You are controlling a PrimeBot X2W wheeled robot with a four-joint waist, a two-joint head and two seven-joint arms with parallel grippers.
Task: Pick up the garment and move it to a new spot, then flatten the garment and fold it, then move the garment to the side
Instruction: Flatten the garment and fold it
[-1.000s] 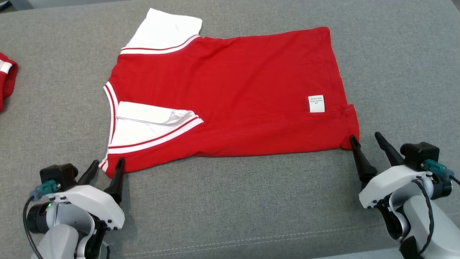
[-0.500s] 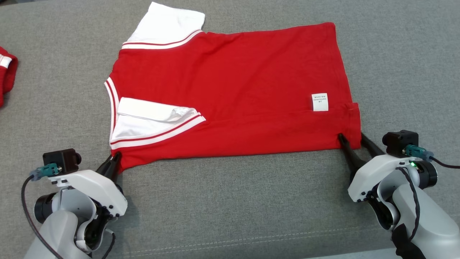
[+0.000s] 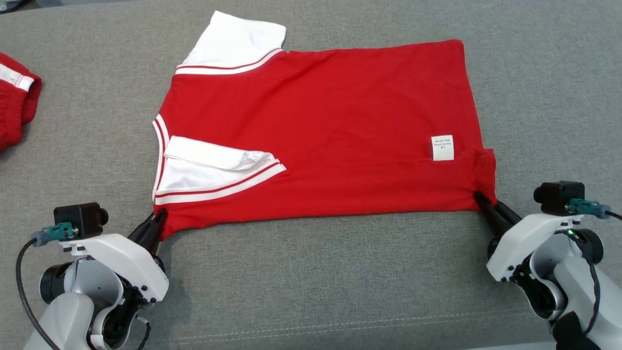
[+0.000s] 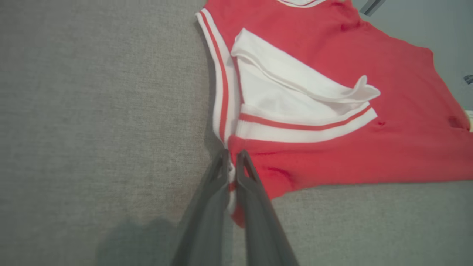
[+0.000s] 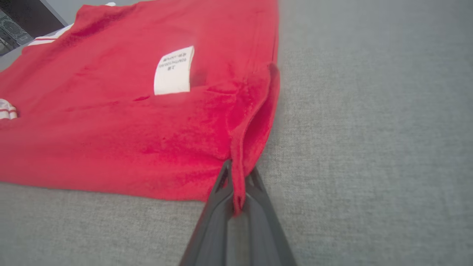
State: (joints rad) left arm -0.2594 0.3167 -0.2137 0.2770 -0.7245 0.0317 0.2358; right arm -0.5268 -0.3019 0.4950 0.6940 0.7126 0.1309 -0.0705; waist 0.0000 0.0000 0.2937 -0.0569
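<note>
Garment (image 3: 316, 131) corner pinched, hidden within right gripper (image 3: 479, 196).

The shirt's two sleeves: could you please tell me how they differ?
The far sleeve sticks out from the shirt onto the grey surface; the near sleeve is folded in over the shirt. The far sleeve lies flat; the near sleeve is creased. Both are white with a red stripe.

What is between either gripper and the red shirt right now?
Nothing visible. The left gripper is shut on the near shoulder corner of the red shirt, and the right gripper is shut on its near hem corner.
</note>
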